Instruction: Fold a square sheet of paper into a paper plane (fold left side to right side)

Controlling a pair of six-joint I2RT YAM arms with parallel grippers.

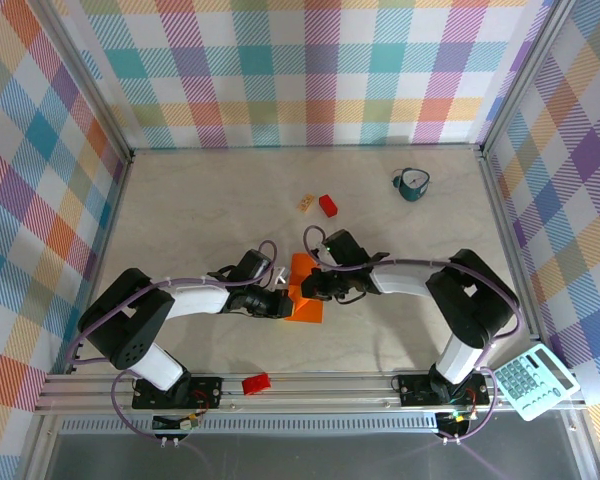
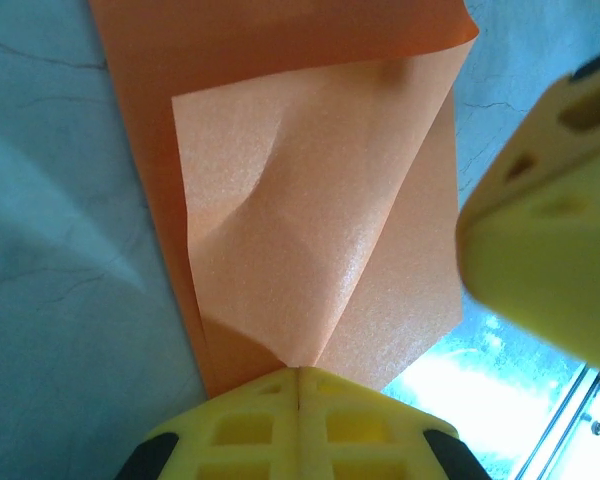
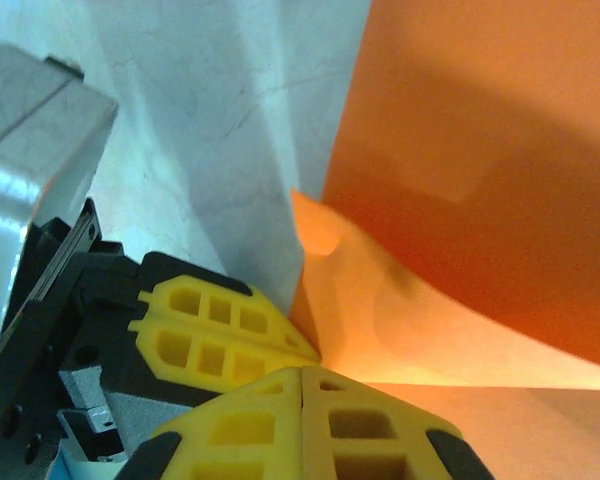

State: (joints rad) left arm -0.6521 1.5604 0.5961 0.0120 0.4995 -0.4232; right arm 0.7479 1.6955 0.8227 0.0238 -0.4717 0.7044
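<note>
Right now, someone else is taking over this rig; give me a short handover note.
Left gripper: shut, pinching a lifted corner of the square sheet of paper.
Right gripper: shut, tips at the sheet's edge; whether it holds paper is unclear.
Sheet: on the table between both grippers, one flap raised and bowed.
Done: fold begun. To do: lay the flap flat, crease it, then the remaining plane folds.

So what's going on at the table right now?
Both arms meet at the square sheet of paper. The right gripper is shut above its edge, the left gripper is shut on a lifted flap of it, and the rest lies flat. The fold is not yet pressed down.
</note>
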